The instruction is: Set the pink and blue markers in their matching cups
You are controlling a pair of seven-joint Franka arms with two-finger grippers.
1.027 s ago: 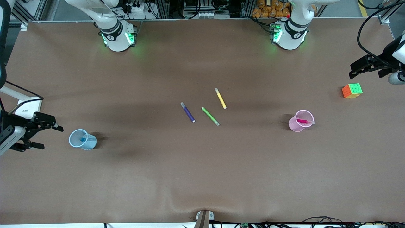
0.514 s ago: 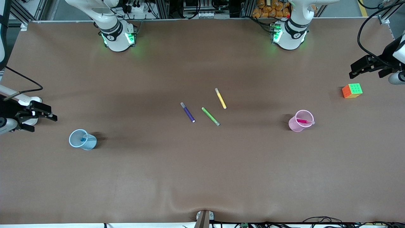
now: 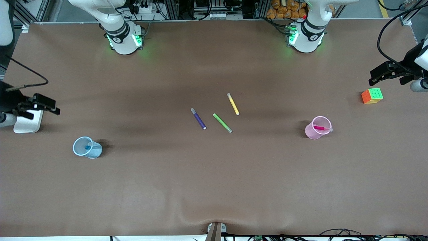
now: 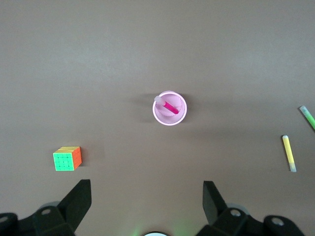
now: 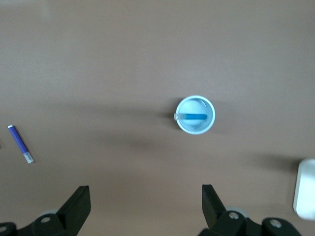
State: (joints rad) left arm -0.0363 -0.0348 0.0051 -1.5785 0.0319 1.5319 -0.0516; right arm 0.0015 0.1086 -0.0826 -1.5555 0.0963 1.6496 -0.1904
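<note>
Two robot arms hold open, empty claws above a brown table [image 3: 214,187] where both markers already sit in their matching cups.

The left claw [image 3: 384,74] hangs with fingers spread over the left arm's end of the table, above a multicoloured puzzle cube [image 3: 372,95]; the right claw [image 3: 40,105] hangs with fingers spread over the right arm's end, above a flat white block [image 3: 28,122]. The translucent pale pink plastic cup [image 3: 316,129] stands nearer the front camera than the cube, with the magenta-pink marker [image 3: 321,128] leaning inside. The translucent pale blue plastic cup [image 3: 86,148] holds the bright blue marker [image 3: 89,146]. Between the cups lie a dark purple pen [image 3: 198,118], a green pen [image 3: 222,123] and a yellow pen [image 3: 233,104], apart.
</note>
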